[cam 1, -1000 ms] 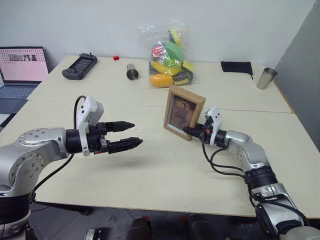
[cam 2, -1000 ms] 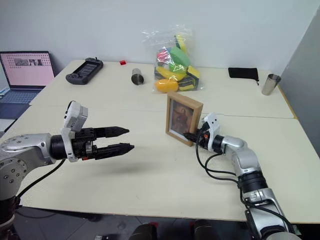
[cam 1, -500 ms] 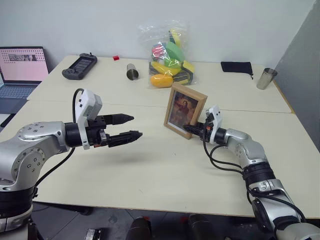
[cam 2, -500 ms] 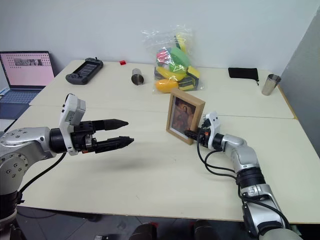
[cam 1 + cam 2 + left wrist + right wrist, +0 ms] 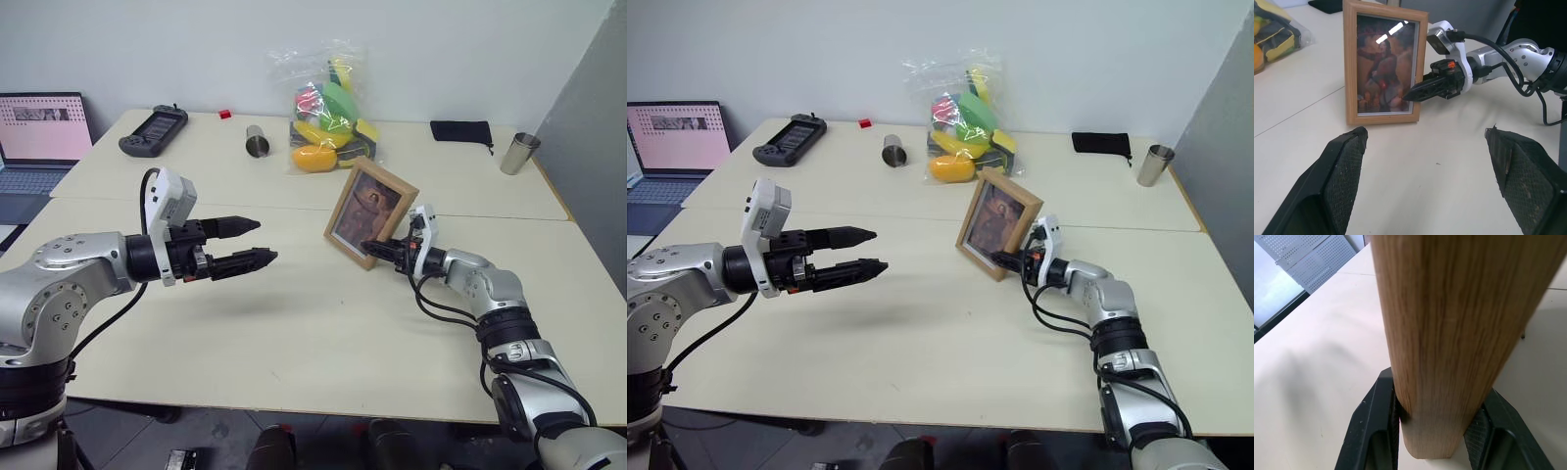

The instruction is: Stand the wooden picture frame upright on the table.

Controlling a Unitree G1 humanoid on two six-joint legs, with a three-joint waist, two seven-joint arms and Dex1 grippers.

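Observation:
The wooden picture frame [image 5: 370,211] rests with its lower edge on the table [image 5: 294,323], its reddish portrait facing me and its top tilted to the right. My right gripper [image 5: 370,246] is shut on the frame's lower right side; the right wrist view shows both pads clamped on the light-wood edge [image 5: 1449,323]. My left gripper [image 5: 265,241] hovers open above the table well left of the frame, pointing at it, with nothing between its fingers [image 5: 1347,161]. The left wrist view shows the frame [image 5: 1382,68] and the right gripper [image 5: 1411,95] at its edge.
At the back of the table lie a clear bag of coloured toys [image 5: 328,117], a metal cup on its side [image 5: 259,140], a handheld game console [image 5: 154,130], a black pouch [image 5: 462,130] and an upright metal cup [image 5: 517,154]. A laptop [image 5: 39,132] stands far left.
The frame has tipped clockwise, its top now leaning right, as my right gripper rolled while holding it. The left gripper has stayed open and nearly still.

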